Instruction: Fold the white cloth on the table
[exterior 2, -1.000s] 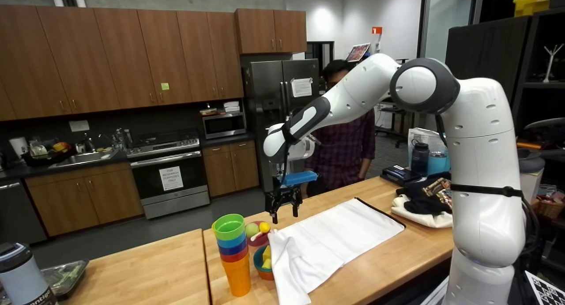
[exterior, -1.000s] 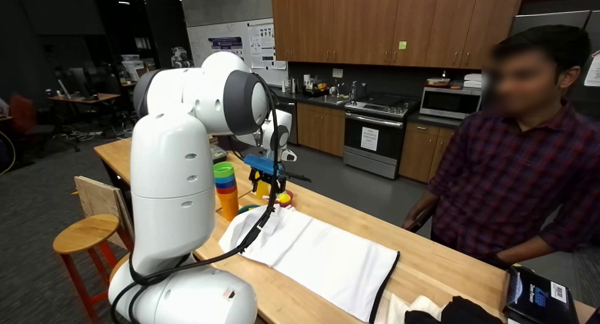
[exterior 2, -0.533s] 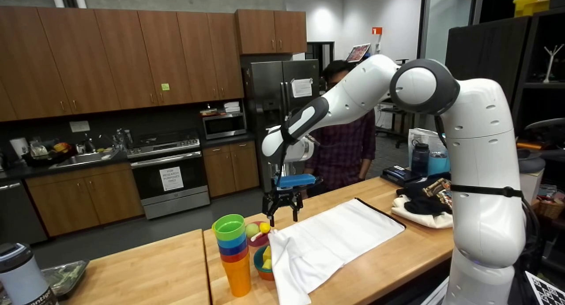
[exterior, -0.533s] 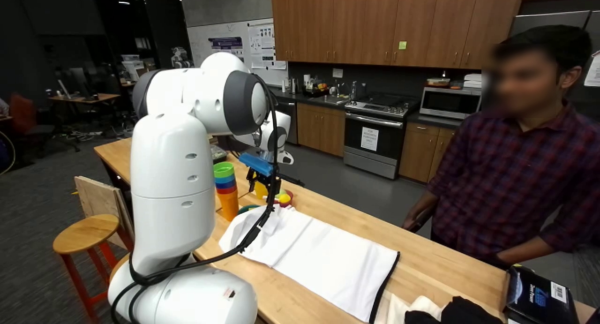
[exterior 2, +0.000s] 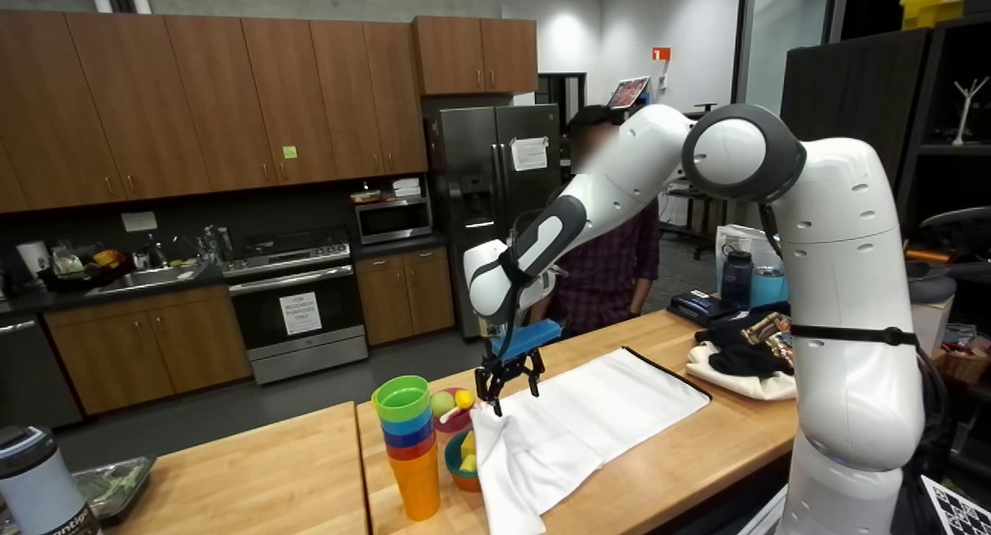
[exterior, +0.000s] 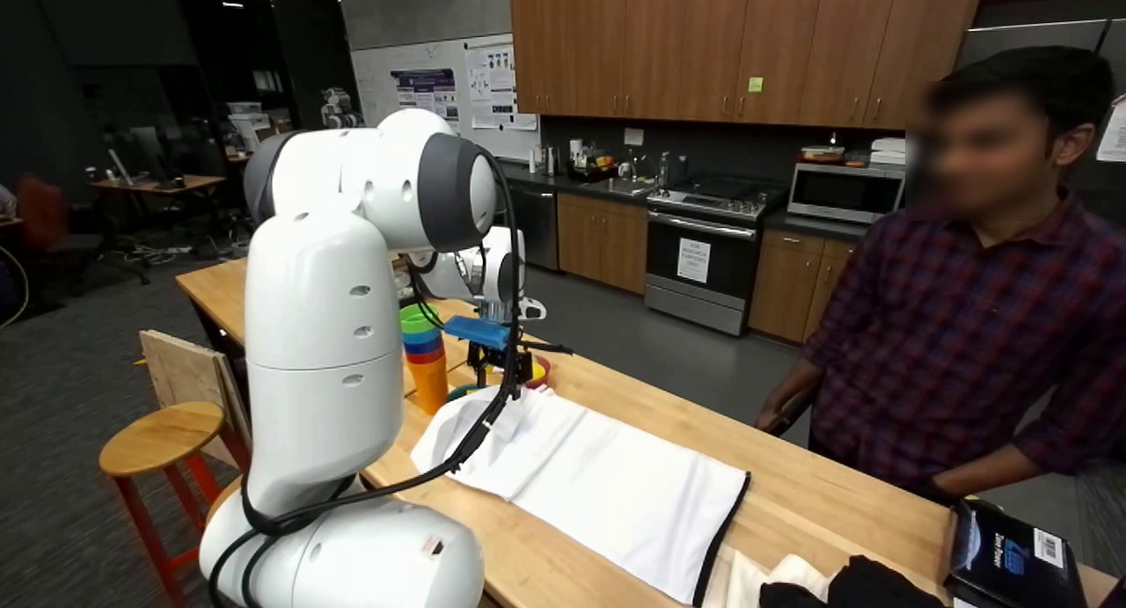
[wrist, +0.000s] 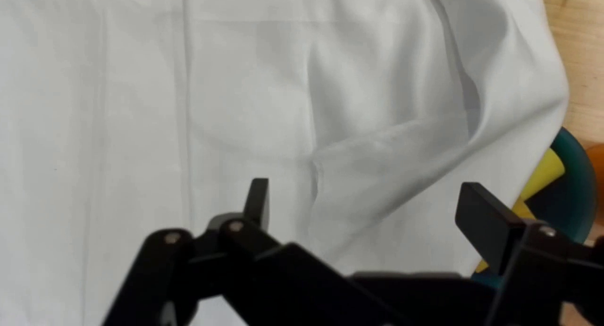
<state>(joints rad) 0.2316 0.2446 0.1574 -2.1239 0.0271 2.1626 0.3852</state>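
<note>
The cloth is spread on the table beneath the jaws, which are parted with nothing gripped; whether it is touched cannot be told. They are probably placed over its rumpled, partly turned-over end so that this can be pinched and drawn across. In the wrist view a loose hem is revealed between the jaws; the black border, well away from them, is shown in both exterior views instead. Beside the jaws, yellow pieces are seen in a bowl; in an exterior view only its rim is shown.
</note>
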